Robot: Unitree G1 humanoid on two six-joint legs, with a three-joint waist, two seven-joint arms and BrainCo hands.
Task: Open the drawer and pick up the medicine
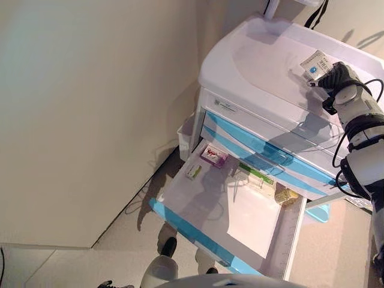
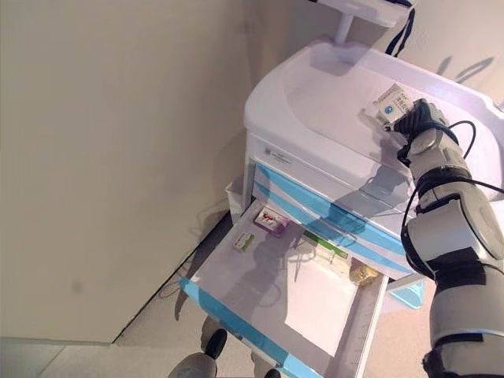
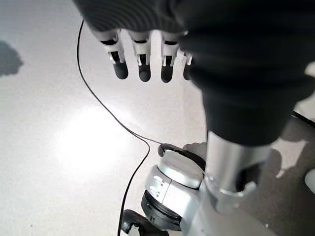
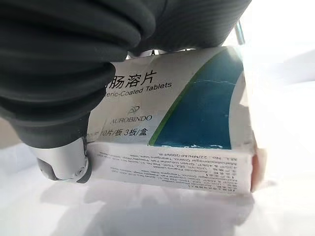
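White cart top (image 1: pixel 258 54); right hand (image 1: pixel 337 77) gripping medicine box (image 1: pixel 315 65)

I see bright, even light from above. The cart top (image 1: pixel 264 60) is nearly washed out, and the arm's shadow falls across the open drawer (image 1: pixel 240 210). Glare pools on the floor (image 3: pixel 74 142) in my left wrist view. The box (image 4: pixel 197 128) is sharp up close, its backdrop overexposed.

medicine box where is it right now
The medicine box is in the right hand, held at the top of the cart on its right side, well above the open drawer.
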